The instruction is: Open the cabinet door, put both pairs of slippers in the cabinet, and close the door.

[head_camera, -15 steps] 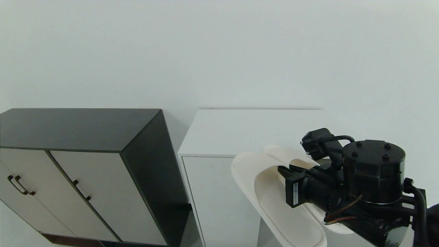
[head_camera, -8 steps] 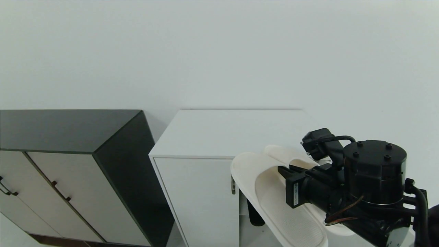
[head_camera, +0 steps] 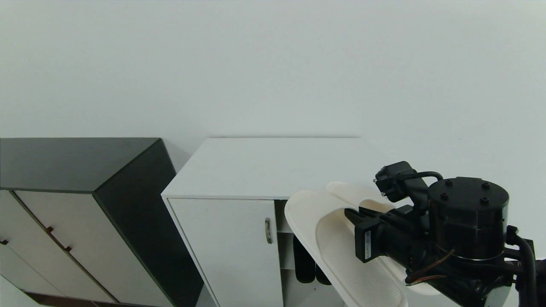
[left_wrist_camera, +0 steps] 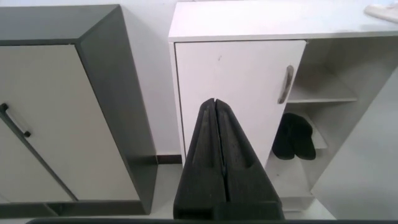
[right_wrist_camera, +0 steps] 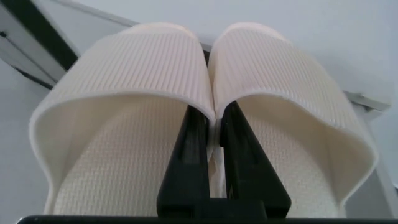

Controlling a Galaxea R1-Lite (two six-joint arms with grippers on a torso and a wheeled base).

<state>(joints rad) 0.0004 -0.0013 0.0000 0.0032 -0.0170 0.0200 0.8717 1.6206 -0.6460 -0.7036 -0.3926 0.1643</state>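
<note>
- Now the right gripper (right_wrist_camera: pixel 213 115) clamps the cream slippers (right_wrist_camera: pixel 124 81) together, before the white cabinet (head_camera: pixel 264 166).
- Left gripper (left_wrist_camera: pixel 216 102): pressed together, holding nothing.
- Black slippers (left_wrist_camera: pixel 295 135) lie low inside its open right half.

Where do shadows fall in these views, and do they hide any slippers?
Head view: soft, even light with no glare; the black slippers sit in shade inside the white cabinet. Left wrist view: they show plainly under a lit shelf. Right wrist view: the cream slippers are evenly lit, shadowed only inside their openings, under the straps.
</note>
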